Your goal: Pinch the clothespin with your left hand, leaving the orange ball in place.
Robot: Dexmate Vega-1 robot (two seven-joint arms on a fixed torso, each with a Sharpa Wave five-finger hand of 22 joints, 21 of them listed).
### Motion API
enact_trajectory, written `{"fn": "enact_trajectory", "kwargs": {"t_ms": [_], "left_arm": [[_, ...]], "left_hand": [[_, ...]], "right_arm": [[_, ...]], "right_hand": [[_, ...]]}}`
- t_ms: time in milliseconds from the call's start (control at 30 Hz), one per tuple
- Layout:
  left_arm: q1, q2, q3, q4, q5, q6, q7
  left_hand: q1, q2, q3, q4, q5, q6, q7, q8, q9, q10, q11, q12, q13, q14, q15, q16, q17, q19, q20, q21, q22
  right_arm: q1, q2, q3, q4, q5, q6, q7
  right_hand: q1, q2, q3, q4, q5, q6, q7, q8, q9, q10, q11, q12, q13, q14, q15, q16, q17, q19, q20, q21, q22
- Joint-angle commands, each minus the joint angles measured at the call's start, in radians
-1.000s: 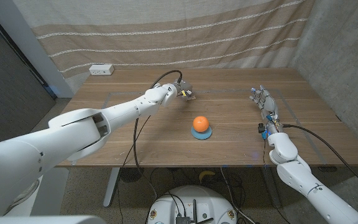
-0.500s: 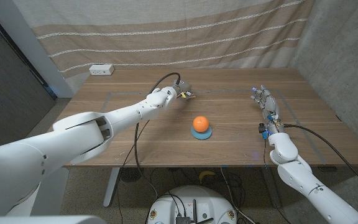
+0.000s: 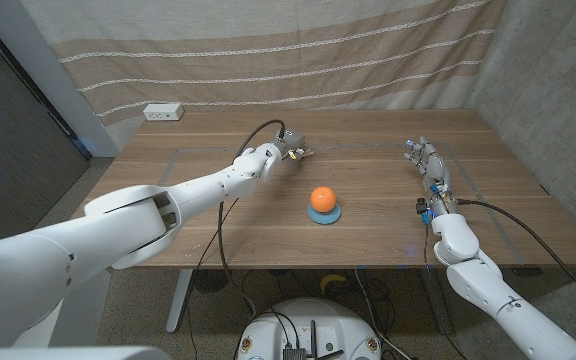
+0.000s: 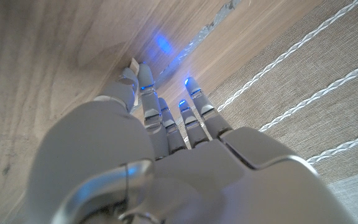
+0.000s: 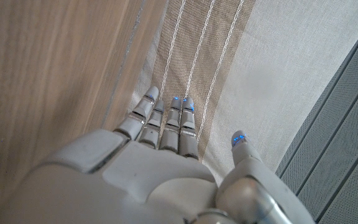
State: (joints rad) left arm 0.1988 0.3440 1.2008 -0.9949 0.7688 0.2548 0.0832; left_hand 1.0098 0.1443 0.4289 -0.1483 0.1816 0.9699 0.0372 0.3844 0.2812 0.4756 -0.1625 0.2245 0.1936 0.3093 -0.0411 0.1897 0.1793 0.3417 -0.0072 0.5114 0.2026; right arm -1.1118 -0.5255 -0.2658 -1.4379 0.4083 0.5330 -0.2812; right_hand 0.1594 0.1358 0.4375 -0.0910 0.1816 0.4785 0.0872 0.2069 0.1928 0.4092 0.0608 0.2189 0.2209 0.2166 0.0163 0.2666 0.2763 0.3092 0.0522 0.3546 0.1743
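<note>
Your left hand (image 3: 290,148) is far out over the middle back part of the wooden table (image 3: 218,215), at the end of the long stretched arm. In the head view a small pale piece, the clothespin (image 3: 306,153), sticks out from the fingers on the side toward the ball, and it seems to be held between them. In the left wrist view your fingers (image 4: 166,121) lie close together and point nearly level, just above the wood, with a pale tip (image 4: 133,63) just beside the thumb side; if this is the clothespin, I cannot tell for sure.

The orange ball (image 3: 322,198) sits on its small blue base (image 3: 325,214), nearer to you than the left hand and well apart from it.

Your right hand (image 3: 427,162) stands on the right side of the table, empty, fingers straight and a little apart, pointing to the back. Behind the table hangs a striped curtain (image 3: 268,50), and a white power strip (image 3: 163,112) lies at the back left corner.
</note>
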Motion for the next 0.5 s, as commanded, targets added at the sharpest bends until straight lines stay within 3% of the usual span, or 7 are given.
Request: {"fn": "enact_trajectory", "kwargs": {"t_ms": [33,500], "left_arm": [[0.020,0.027,-0.032,-0.062,-0.011,0.043,0.098],[0.048,0.047,-0.071,-0.112,-0.009,0.048,0.192]], "left_hand": [[0.026,0.034,0.010,0.000,0.006,0.021,-0.027,0.014,0.033,0.010,-0.005,0.000,0.004,0.009,-0.083,0.006,0.003,0.002,-0.006,0.007,0.002],[0.018,0.035,0.020,0.005,0.006,0.006,-0.027,0.034,0.067,0.015,-0.005,-0.003,0.006,0.015,-0.083,0.006,0.004,0.002,-0.007,0.014,0.005]], "right_arm": [[-0.010,0.001,0.002,-0.012,-0.010,0.001,-0.011],[-0.021,0.001,0.007,-0.024,-0.019,0.006,-0.017]], "right_hand": [[-0.006,0.008,-0.006,-0.001,0.002,0.009,-0.001,0.000,0.005,0.011,-0.001,0.002,0.002,0.009,-0.001,0.005,0.004,0.010,-0.002,-0.003,0.004],[-0.009,0.007,-0.007,0.000,0.001,0.007,-0.002,-0.001,0.005,0.011,0.001,0.001,0.003,0.009,-0.001,0.004,0.005,0.012,-0.002,-0.007,0.004]]}}
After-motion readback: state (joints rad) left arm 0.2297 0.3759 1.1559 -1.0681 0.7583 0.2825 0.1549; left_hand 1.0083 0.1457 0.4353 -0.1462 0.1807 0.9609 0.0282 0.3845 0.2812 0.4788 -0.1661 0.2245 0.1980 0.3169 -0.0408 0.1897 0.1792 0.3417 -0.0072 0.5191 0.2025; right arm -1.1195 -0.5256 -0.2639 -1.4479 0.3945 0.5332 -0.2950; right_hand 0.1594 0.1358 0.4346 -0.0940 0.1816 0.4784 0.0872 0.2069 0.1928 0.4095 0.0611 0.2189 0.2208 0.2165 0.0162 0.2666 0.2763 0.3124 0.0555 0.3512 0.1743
